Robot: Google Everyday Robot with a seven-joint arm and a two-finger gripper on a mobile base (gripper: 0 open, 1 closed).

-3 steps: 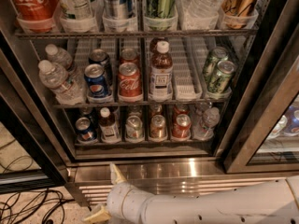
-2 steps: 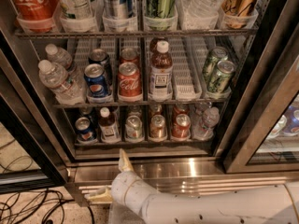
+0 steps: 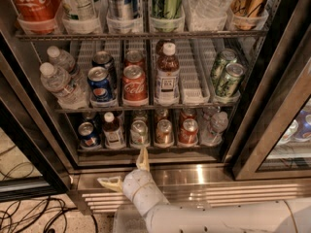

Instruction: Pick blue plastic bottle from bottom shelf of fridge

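The blue plastic bottle, small with a white cap, dark drink and a white label, stands upright second from the left on the bottom shelf of the fridge. A blue can is at its left and a silver can at its right. My gripper is open below the shelf's front rail, in front of the steel sill. One finger points up at the rail, the other points left. It holds nothing and is below and slightly right of the bottle.
More cans and a clear water bottle fill the bottom shelf. The middle rack holds water bottles, a Pepsi can, a Coke can, a taller brown bottle and green cans. The dark-framed glass door stands open at left. Cables lie on the floor at left.
My gripper and arm have moved up and to the right, from low at the frame's bottom toward the bottom shelf's front rail. The fridge's contents have not moved.
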